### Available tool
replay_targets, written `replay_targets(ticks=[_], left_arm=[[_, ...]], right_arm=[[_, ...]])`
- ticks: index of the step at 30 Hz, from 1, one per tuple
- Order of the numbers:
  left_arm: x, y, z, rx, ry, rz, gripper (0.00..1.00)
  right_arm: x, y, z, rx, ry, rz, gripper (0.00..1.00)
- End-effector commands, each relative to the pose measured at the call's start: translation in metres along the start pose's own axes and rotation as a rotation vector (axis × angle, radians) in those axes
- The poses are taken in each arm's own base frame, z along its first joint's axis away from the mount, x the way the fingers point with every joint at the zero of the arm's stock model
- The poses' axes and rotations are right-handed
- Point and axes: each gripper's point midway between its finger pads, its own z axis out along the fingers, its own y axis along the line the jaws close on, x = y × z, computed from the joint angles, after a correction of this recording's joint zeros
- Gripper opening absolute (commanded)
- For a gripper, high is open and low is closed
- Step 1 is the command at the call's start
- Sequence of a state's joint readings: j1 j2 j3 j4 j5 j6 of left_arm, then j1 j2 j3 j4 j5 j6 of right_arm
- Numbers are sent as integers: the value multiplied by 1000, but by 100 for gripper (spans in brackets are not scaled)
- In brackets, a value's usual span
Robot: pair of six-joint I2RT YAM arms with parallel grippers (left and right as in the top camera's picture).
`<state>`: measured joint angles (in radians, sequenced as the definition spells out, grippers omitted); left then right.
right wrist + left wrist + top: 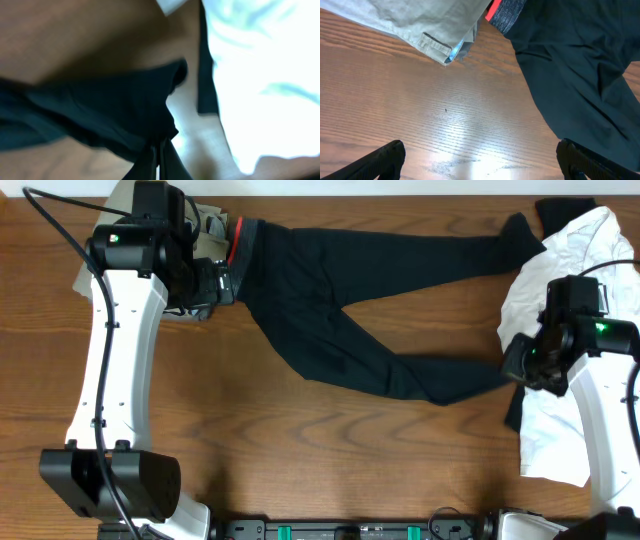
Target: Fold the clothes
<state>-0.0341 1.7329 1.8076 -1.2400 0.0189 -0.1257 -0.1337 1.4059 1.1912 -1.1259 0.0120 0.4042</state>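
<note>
The clothes, black trousers (330, 290), lie spread across the table with the legs running right. The grey, red-edged waistband (237, 242) is at the left. My left gripper (222, 283) hovers beside the waistband, open. In the left wrist view its fingers (385, 160) stand wide apart over bare wood, with the trousers (570, 65) just inside the right finger. My right gripper (515, 365) is at the end of the nearer leg. In the right wrist view it (159, 160) is shut, with the black cloth (110, 110) bunched at its tips.
Khaki trousers (205, 225) lie under the left arm beside the waistband, their hem (437, 47) showing in the left wrist view. A white T-shirt (560, 290) covers the right end of the table, close by the right gripper. The wooden table (300, 450) shows bare in front.
</note>
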Motion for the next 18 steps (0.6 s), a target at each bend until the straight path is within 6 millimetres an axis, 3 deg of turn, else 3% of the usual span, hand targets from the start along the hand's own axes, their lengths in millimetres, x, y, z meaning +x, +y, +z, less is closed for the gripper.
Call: replay_targets(ticks=[1,5,9,14,18], left_arm=[[-1,3,0,-6,-3,12,98],[-3,2,0,-4,-13,11,98],[-5,2,0,-3,-20,11,98],[-6,2,0,-3,-22,11,98],[-6,2,0,-2,-24,11,98]], right_arm=[[-32,8,-18,-70,-152,97,1],[-82,18,-19,-119,-328,229,2],[-107,12,-1,-95,-388,476,2],[-98,-6,40,-8,-323,897,1],[-88,-10,55,30,-281,1019,1]])
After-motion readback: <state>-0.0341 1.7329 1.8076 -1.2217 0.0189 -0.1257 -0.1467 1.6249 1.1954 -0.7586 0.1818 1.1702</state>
